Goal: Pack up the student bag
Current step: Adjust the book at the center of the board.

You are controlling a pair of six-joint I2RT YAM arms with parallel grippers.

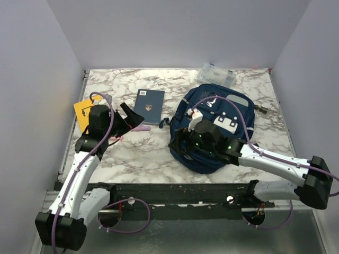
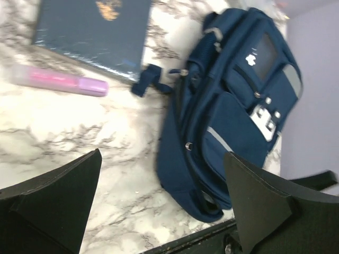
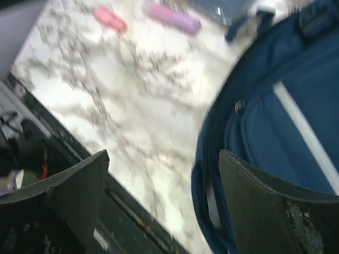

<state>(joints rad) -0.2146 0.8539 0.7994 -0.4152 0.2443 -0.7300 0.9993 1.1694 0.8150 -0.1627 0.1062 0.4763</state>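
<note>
The student bag (image 1: 214, 114) is a navy backpack with grey stripes and a white patch, lying flat at the table's centre right. It also shows in the left wrist view (image 2: 233, 100) and the right wrist view (image 3: 280, 127). My right gripper (image 1: 180, 142) is open and empty, hovering over the bag's near left edge (image 3: 164, 201). My left gripper (image 1: 126, 120) is open and empty, above the table left of the bag (image 2: 161, 211). A navy booklet (image 1: 149, 106) (image 2: 92, 26) lies left of the bag, with a purple marker (image 1: 139, 127) (image 2: 63, 82) (image 3: 172, 16) in front of it.
A small pink item (image 1: 114, 138) (image 3: 110, 18) lies near the left gripper. An orange card (image 1: 85, 110) sits at the left edge. A clear plastic compartment box (image 1: 216, 75) stands behind the bag. A small metal object (image 1: 262, 108) lies right of the bag.
</note>
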